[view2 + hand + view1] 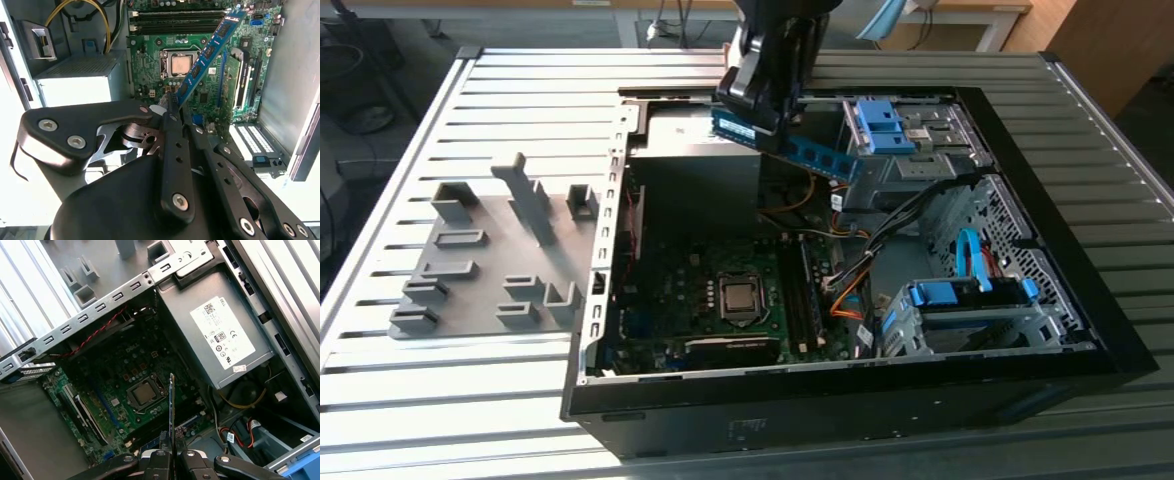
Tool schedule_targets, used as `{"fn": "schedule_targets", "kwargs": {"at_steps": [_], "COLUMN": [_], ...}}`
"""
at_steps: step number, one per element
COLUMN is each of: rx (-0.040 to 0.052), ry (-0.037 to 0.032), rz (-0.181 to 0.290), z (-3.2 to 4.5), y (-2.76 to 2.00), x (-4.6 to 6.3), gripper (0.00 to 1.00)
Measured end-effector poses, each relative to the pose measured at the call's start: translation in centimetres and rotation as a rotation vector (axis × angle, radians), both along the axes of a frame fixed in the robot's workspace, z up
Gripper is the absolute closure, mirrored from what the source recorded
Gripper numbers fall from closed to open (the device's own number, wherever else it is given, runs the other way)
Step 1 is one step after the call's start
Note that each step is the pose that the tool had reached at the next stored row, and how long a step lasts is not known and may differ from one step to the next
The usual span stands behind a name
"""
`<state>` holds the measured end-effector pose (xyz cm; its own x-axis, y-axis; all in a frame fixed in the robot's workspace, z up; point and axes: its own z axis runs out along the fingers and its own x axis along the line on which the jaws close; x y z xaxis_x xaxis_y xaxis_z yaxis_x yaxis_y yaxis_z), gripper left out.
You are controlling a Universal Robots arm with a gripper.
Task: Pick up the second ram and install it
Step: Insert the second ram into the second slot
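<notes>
Your black gripper [171, 100] grips the middle of the long blue-green RAM stick [207, 50] above the open black PC case [854, 400], its long axis slanting out over the green mobo [145, 70].

The memory stick [210, 47] is blue with a row of black chips. The gripper [170, 107] is black with silver screw heads. The circuit board [707, 290] is dark green, with a silver square chip [181, 62] at its middle. Beside the circuit board are yellow wires [95, 10], a red-and-black twisted wire [100, 332] and a grey power box [225, 332] with a white label. The case [854, 400] around the board is black, its clips [878, 125] bright blue. The table [454, 420] is pale grey in ribbed stripes, and the holder block [467, 300] is plain grey.
</notes>
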<state>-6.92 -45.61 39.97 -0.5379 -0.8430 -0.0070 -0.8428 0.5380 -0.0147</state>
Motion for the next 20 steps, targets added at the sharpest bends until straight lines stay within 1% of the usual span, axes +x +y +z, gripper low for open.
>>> {"fn": "schedule_targets", "kwargs": {"at_steps": [14, 20], "rx": [-0.0001, 0.0000], "ry": [0.0001, 0.0000], "rz": [-0.052, -0.085], "z": [0.00, -0.01], "y": [0.00, 0.00], "x": [0.00, 0.00], "gripper": [0.86, 0.86]}}
